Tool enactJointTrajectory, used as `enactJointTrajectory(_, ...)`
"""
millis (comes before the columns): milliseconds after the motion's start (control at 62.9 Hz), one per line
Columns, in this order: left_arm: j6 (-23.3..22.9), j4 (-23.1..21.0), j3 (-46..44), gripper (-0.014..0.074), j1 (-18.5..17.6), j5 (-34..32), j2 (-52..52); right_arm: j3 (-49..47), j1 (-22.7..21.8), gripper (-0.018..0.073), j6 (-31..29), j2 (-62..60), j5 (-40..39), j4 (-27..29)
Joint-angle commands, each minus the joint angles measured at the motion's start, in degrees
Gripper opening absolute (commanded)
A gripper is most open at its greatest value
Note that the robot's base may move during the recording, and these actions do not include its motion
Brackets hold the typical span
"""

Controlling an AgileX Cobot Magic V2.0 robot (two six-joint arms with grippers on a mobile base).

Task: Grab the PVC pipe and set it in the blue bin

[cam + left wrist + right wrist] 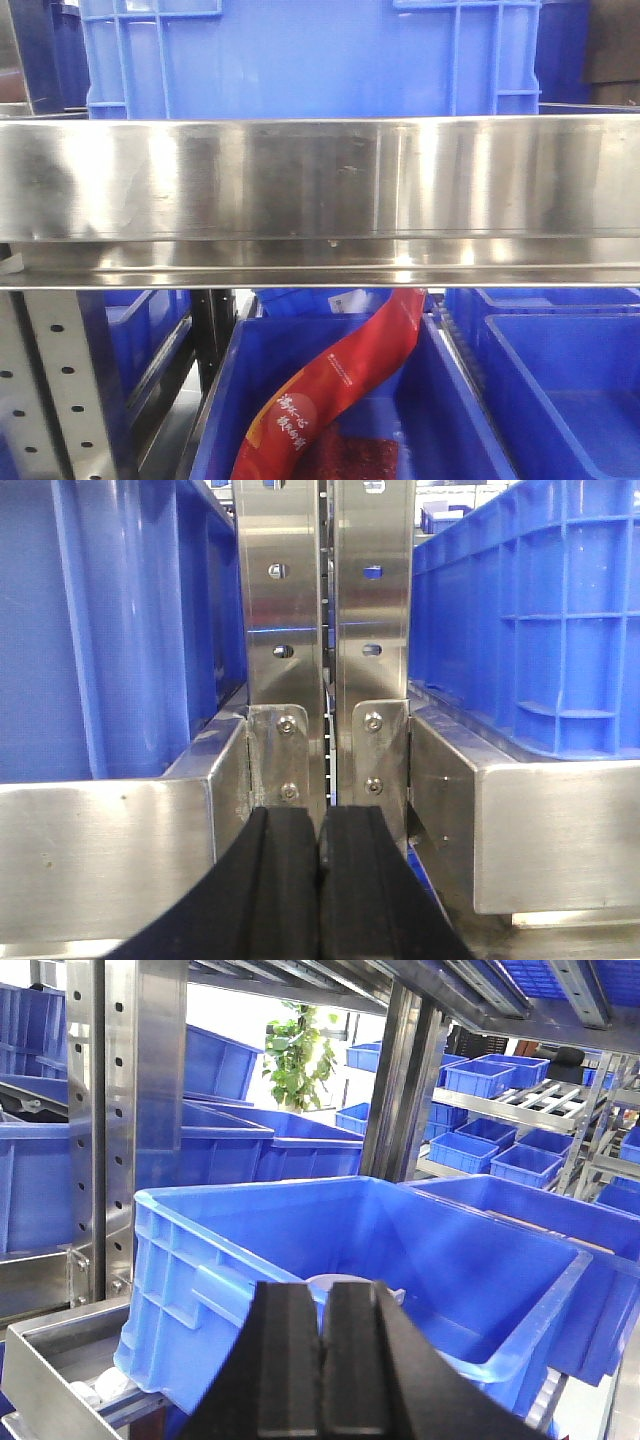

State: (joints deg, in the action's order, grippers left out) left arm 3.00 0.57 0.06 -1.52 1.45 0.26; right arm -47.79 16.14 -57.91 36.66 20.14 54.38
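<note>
**Both grippers closed and empty; pipe lies in the bin**

Right wrist view: right gripper [325, 1360] at bottom centre, its two black fingers [285, 1360] pressed together, nothing between them. Just beyond the tips stands a blue bin [250, 1260] on a steel shelf [50, 1360]. Inside the bin, a pale grey round piece, apparently the PVC pipe [335, 1281], shows just above the fingertips, mostly hidden by them. More blue crates and a green plant [295, 1055] sit on racks behind.

Left wrist view: left gripper [320, 880] likewise closed, fingers [285, 880] touching, holding nothing. It faces twin steel uprights [325, 630] with bolted brackets, between a crate on the left [100, 630] and a crate on the right [530, 630].

Front view: a steel rail [320, 190] fills the middle. A crate [300, 55] sits above it. Below, a red packet [340, 390] with white lettering leans in a lower bin [440, 400]. No gripper shows here.
</note>
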Motion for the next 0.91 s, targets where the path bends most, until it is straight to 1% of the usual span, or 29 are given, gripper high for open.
enactJointTrajectory(0,-0.05,-0.11,-0.06,-0.0111,0.25,-1.15,-0.26,0.06,-0.02,-0.0162,-0.15,-0.25,-0.82,-0.13)
enactJointTrajectory(668,-0.05,-0.11,-0.06,-0.0111,0.25,-1.15,-0.26,0.06,-0.02,-0.0162,-0.15,-0.25,-0.82,-0.26)
enactJointTrajectory(731,-0.05,-0.11,-0.06,-0.0111,0.25,-1.15,-0.26,0.06,-0.02,-0.0162,-0.15,-0.25,-0.82,-3.38)
enactJointTrajectory(843,-0.05,-0.11,-0.06,-0.0111,0.25,-1.15,-0.26,0.06,-0.02,-0.0162,-0.15,-0.25,-0.95,-12.89)
enactJointTrajectory(890,-0.05,-0.11,-0.06,-0.0111,0.25,-1.15,-0.26,0.06,-0.02,-0.0162,-0.15,-0.25,-1.18,-14.99)
